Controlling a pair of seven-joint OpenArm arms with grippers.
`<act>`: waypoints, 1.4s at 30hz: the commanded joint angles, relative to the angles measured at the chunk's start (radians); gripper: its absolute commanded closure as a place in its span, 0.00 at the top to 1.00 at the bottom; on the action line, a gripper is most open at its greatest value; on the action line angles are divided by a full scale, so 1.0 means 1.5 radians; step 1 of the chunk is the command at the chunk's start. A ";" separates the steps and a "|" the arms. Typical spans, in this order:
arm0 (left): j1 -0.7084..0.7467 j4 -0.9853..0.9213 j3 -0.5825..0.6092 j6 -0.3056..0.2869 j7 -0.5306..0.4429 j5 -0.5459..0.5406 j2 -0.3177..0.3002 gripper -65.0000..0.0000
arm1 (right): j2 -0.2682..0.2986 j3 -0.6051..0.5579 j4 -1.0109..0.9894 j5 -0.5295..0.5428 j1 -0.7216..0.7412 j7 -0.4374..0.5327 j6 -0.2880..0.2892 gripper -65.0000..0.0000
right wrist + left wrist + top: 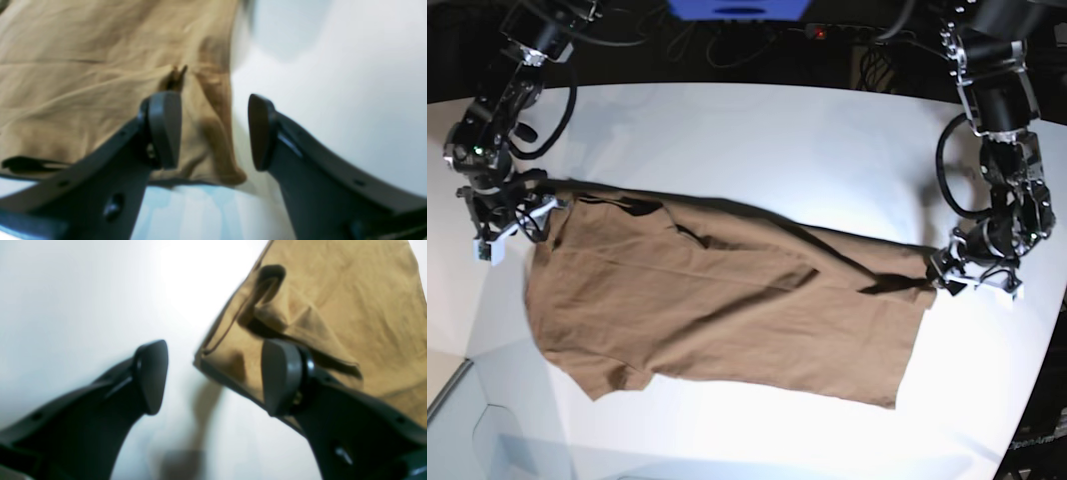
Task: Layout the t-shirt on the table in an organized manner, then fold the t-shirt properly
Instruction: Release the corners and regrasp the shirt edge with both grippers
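White glossy table [757, 130] all around, loads of bare room above and below the cloth, and its curved far edge runs right up against the dark background clutter. Brown t-shirt [717, 310] is spread across the middle, roughly flat but pretty wrinkly, with a diagonal fold running through it and one sleeve poking out at the lower corner on the base view's left. My left gripper [215, 376] sits at the shirt's edge on the base view's right, jaws spread apart with nothing between them; one pad hangs over the cloth, the other over bare table, and a bit of hem is flipped over just past it. My right gripper [215, 131] is at the opposite end, also spread wide and holding nothing, straddling the shirt's side edge where the fabric bunches into a soft ridge. Both wrist views are blurry, so I can't tell whether the pads actually touch the cloth, and the shirt is cut off by the frame in both
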 commanded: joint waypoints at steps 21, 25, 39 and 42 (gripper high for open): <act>-0.014 -0.041 0.001 -0.004 -0.064 0.125 0.041 0.65 | 0.005 -0.001 0.013 0.007 0.006 0.016 0.001 0.61; -0.014 -0.078 0.001 -0.004 -0.064 0.125 0.042 0.63 | 0.006 -0.001 0.016 0.007 -0.001 0.016 0.001 0.62; 0.018 -0.085 0.001 -0.004 -0.059 0.124 0.042 0.00 | 0.004 -0.005 0.019 0.011 -0.027 0.020 0.002 0.62; 0.046 -0.039 -0.002 -0.004 -0.059 0.124 0.042 0.00 | 0.003 -0.002 0.019 0.011 -0.027 0.017 0.056 0.64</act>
